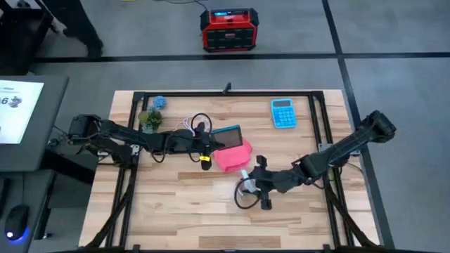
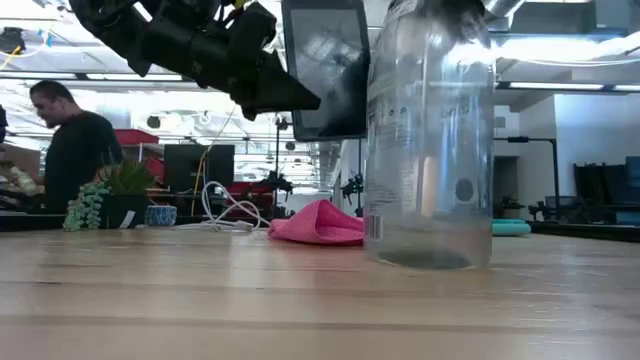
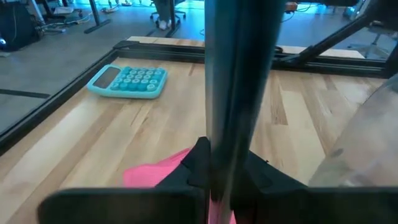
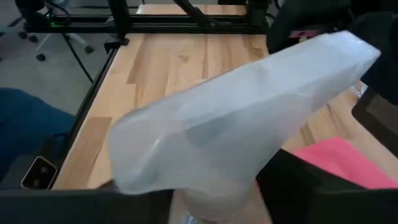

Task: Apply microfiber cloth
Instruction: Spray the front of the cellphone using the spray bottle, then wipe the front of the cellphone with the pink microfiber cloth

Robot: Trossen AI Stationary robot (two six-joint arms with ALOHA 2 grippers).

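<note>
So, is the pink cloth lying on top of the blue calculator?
No, the pink cloth lies mid-table, well apart from the blue calculator near the far edge.

Pink microfiber cloth [image 1: 232, 157]; blue calculator [image 1: 283, 113]; clear bottle [image 2: 430, 135]; light wood table [image 1: 183, 200].

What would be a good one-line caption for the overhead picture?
Left gripper lifts a dark phone beside the pink microfiber cloth; right gripper holds a clear bottle.

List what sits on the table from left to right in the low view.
Small potted plant → white cable coil → pink microfiber cloth → clear bottle → blue calculator.
</note>
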